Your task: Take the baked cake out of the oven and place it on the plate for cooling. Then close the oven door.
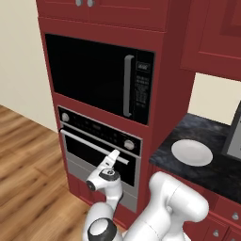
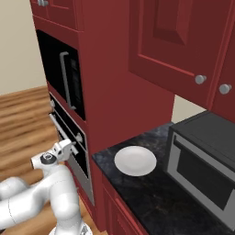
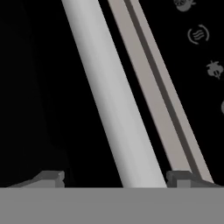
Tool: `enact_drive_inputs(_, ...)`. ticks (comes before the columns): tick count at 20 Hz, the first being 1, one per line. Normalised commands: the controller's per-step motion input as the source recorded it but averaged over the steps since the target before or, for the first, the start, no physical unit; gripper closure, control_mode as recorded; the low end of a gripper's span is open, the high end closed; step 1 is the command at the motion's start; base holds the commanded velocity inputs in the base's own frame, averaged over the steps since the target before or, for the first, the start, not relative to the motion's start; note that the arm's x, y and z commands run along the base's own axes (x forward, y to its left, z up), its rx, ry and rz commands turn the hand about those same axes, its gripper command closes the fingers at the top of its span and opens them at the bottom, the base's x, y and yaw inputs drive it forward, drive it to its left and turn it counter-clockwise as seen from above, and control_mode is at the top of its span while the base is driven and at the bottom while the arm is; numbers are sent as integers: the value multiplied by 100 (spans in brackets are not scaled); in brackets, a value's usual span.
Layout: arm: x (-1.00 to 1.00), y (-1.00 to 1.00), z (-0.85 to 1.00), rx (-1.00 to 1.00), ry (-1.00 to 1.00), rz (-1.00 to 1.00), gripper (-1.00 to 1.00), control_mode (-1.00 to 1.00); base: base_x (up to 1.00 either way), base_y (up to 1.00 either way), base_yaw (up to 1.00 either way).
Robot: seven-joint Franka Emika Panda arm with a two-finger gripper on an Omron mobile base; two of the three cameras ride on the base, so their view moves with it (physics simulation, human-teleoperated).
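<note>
The gripper (image 3: 114, 177) sits right at the oven door's handle (image 3: 109, 96), its two finger tips (image 3: 48, 178) spread apart with the silver bar running down between them; the tips stand on either side of the bar, and contact with it cannot be told. From the left base view the hand (image 1: 112, 159) reaches up to the right part of the bar handle (image 1: 92, 146), and from the right base view it meets the same bar (image 2: 58, 132) near its lower end.

The oven door (image 1: 101, 162) lies flat against the front of the oven (image 1: 99, 146), closed, just below the black control strip (image 1: 96, 127) with its two round knobs. The baked cake is hidden behind that closed door.

Above the oven sits the black microwave (image 1: 99, 77) with its vertical handle.

To the right of the oven, on the dark countertop (image 2: 156, 193), rests the white plate (image 2: 135, 160), bare, near the counter's front edge. Beyond the plate stands a grey toaster oven (image 2: 202, 151), under red wall cabinets (image 2: 174, 41).
</note>
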Motion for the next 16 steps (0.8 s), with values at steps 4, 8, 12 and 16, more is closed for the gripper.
enact_drive_inputs(4, 52, -16, -23, 2, 2, 0, 100, -100, 0, 0, 0)
enact_drive_inputs(8, 19, 11, -27, 14, 0, 0, 100, -100, 0, 0, 0)
enact_drive_inputs(12, 1, 73, -39, 14, 0, 0, 100, -100, 0, 0, 0)
enact_drive_inputs(16, 0, 100, -63, 4, 0, 0, 100, -100, 0, 0, 0)
